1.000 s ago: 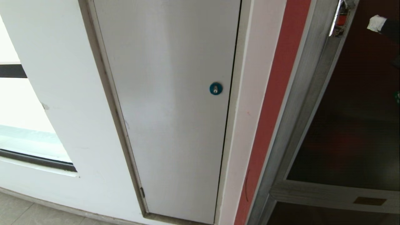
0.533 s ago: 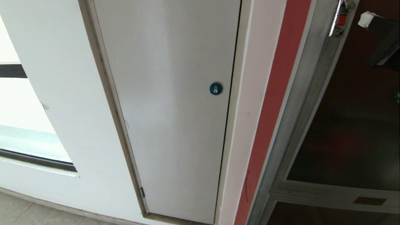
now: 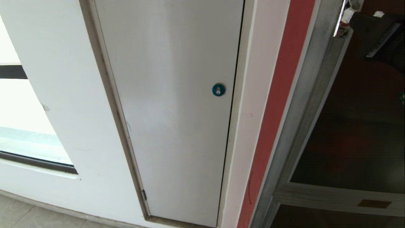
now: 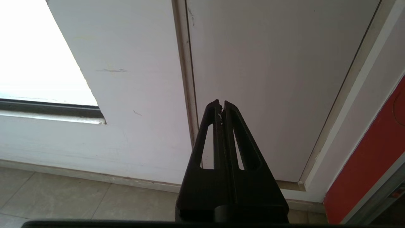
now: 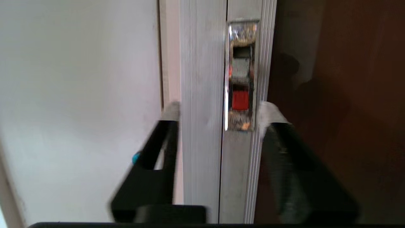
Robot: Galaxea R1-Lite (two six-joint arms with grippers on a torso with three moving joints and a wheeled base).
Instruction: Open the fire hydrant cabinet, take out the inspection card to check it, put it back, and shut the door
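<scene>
While the left gripper (image 4: pixel 221 106) hangs pinched together, holding nothing, before the grey-white door (image 3: pixel 171 104) with its blue lock (image 3: pixel 218 90), the fire hydrant cabinet (image 3: pixel 303 104) stands at far right, its door (image 3: pixel 357 126) cut off by the edge. Up there the right gripper (image 5: pixel 218 110), blurred, spreads its fingers either side of the red latch (image 5: pixel 240 99), gripping nothing. No inspection card shows.

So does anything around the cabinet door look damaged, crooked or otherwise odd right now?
Nothing stands out. The fire hydrant cabinet frame runs straight, the door sits shut and its dark glass looks unbroken. The red latch sits squarely in its chrome plate, with the right tool open in front of it. The grey-white door shows only faint scuffs.
</scene>
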